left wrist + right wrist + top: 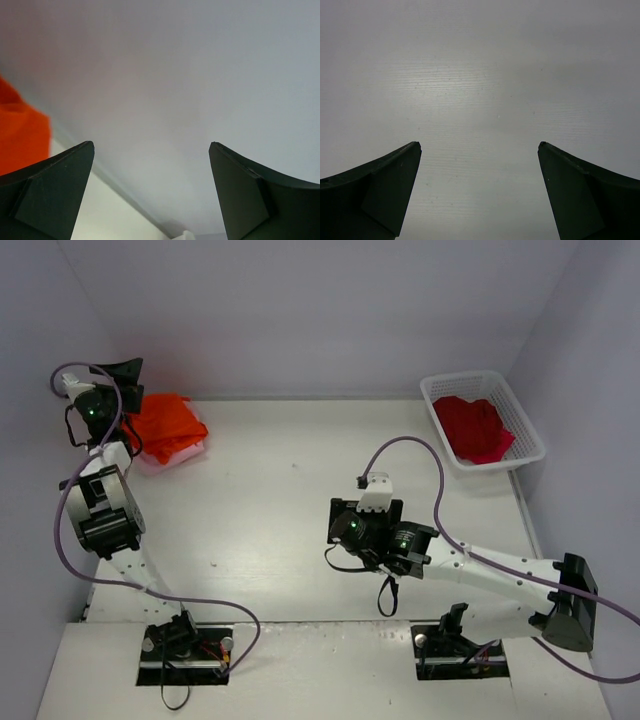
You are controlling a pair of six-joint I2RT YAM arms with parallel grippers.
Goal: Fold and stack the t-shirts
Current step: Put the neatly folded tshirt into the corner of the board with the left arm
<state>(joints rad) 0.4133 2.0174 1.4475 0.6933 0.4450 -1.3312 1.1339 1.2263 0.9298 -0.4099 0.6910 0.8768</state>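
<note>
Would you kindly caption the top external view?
Left gripper beside orange shirt; right gripper over table; red shirt in basket.

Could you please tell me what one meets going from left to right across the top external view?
In order: left claw → orange t-shirt → right claw → white basket holding the red t-shirt.

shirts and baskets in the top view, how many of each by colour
orange shirt pile: 1 (cannot tell how many shirts are in it)
red shirt: 1, lying in the basket
white basket: 1
total: 3
</note>
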